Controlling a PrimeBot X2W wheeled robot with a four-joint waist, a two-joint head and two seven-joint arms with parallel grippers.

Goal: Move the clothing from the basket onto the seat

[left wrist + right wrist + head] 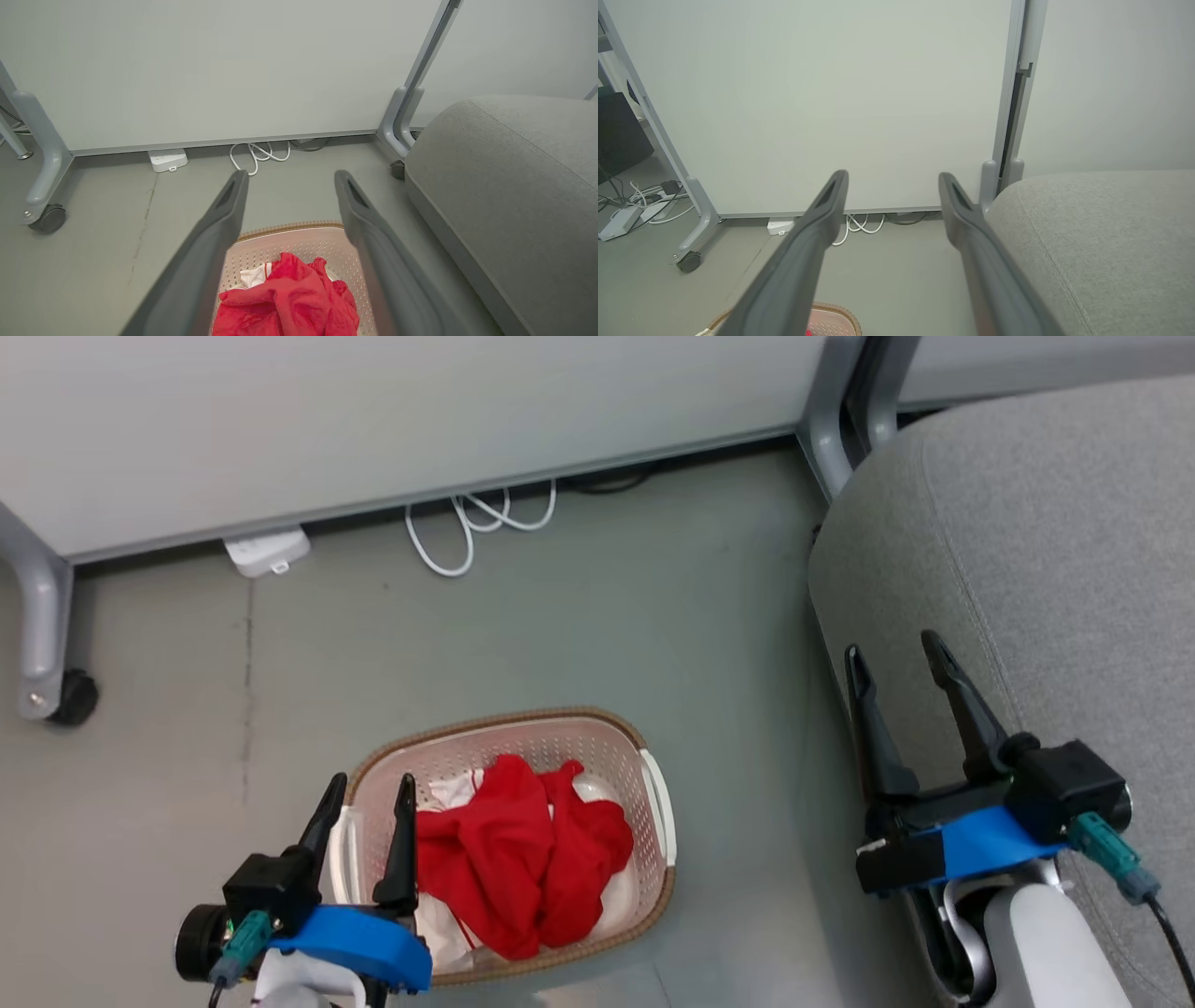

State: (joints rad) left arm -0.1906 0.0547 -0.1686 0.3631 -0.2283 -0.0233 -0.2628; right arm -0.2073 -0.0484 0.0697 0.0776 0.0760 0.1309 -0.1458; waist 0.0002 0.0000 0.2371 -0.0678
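Observation:
A heap of red clothing (523,859) with some white fabric lies in the cream basket (597,733) on the floor; the left wrist view shows the clothing (289,303) inside the basket (299,242) too. My left gripper (369,789) hovers open above the basket's left end, nothing between its fingers. My right gripper (896,653) stands open and empty over the front left edge of the grey seat (1055,579). The seat (514,186) lies to the basket's right. In the right wrist view the seat (1101,242) fills the right and the basket's rim (831,312) peeks at the bottom.
A pale partition panel (373,420) on grey wheeled legs (42,644) stands behind the basket. A white power strip (268,552) and looped white cable (476,523) lie at its foot. Grey floor (560,635) stretches between the panel, basket and seat.

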